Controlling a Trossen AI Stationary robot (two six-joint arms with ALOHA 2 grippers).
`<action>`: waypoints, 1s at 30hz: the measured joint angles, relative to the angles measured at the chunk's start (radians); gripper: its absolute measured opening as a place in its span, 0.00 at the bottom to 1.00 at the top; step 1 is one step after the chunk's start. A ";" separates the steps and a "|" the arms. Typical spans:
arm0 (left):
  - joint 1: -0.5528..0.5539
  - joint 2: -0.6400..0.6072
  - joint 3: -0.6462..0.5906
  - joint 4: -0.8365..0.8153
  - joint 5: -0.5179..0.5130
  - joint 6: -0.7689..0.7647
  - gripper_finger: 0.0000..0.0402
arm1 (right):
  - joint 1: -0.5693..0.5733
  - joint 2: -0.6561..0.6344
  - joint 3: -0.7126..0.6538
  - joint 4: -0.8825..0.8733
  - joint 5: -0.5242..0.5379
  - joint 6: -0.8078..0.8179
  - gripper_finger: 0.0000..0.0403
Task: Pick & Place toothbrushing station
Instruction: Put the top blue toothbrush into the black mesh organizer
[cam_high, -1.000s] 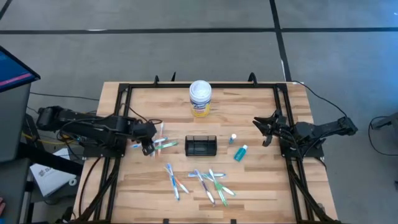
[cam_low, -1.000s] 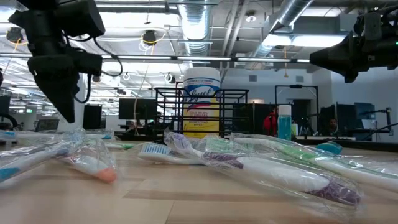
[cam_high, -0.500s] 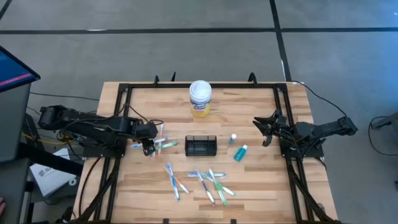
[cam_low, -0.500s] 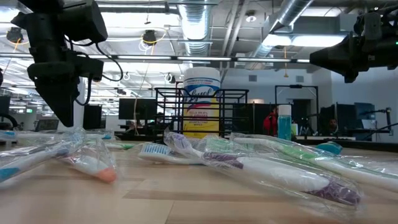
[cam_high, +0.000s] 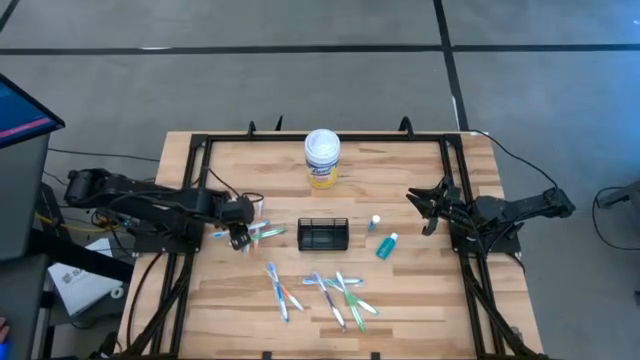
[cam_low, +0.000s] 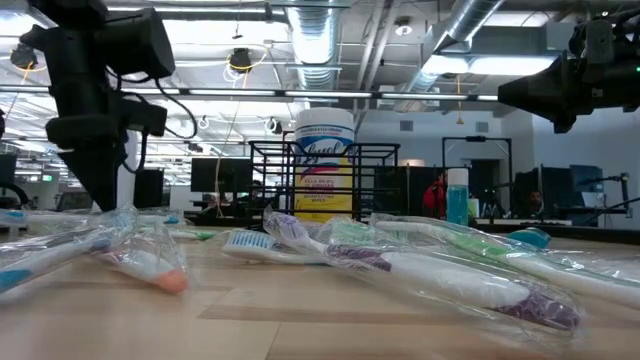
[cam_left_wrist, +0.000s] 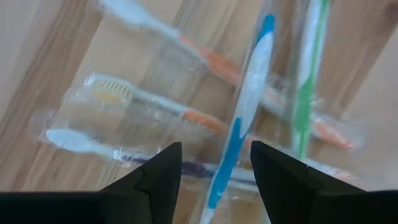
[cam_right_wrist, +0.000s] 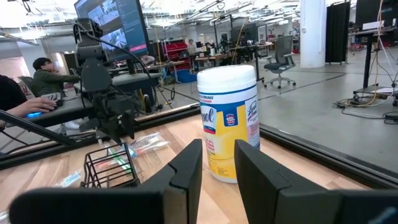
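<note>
High view, left to right: the left gripper (cam_high: 238, 240) hangs over a small cluster of plastic-wrapped toothbrushes (cam_high: 262, 229) at the left side of the light wooden slatted table (cam_high: 420, 300). Its jaws stand wide apart and hold nothing; in the left wrist view the two dark fingers (cam_left_wrist: 158, 180) straddle a blue-and-white wrapped toothbrush (cam_left_wrist: 245, 112) without touching it, with orange-handled and green ones lying beside it.

Just right of that cluster, near the table's middle, sits the small black wire-mesh rectangular holder (cam_high: 323, 235), upright and open-topped. Behind it, toward the far edge, stands the white cylindrical wipes canister with a yellow label (cam_high: 322, 158). In front of the holder lies a second scatter of wrapped toothbrushes (cam_high: 318, 293).

Right of the holder are a small blue bottle with a white cap (cam_high: 374, 222) and a teal bottle (cam_high: 387, 246). Farther right, the right gripper (cam_high: 425, 210) waits above the table's right side, jaws partly open and empty, pointing toward the canister.
</note>
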 joint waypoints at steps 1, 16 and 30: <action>0.000 0.006 -0.005 0.002 -0.002 0.000 0.46 | 0.000 0.000 0.000 0.000 0.000 0.000 0.21; 0.000 0.048 -0.024 0.034 0.030 0.000 0.22 | 0.000 0.000 0.000 0.000 0.000 0.000 0.21; 0.000 -0.016 0.029 0.031 0.017 0.006 0.00 | 0.000 0.000 0.000 0.000 0.000 0.000 0.21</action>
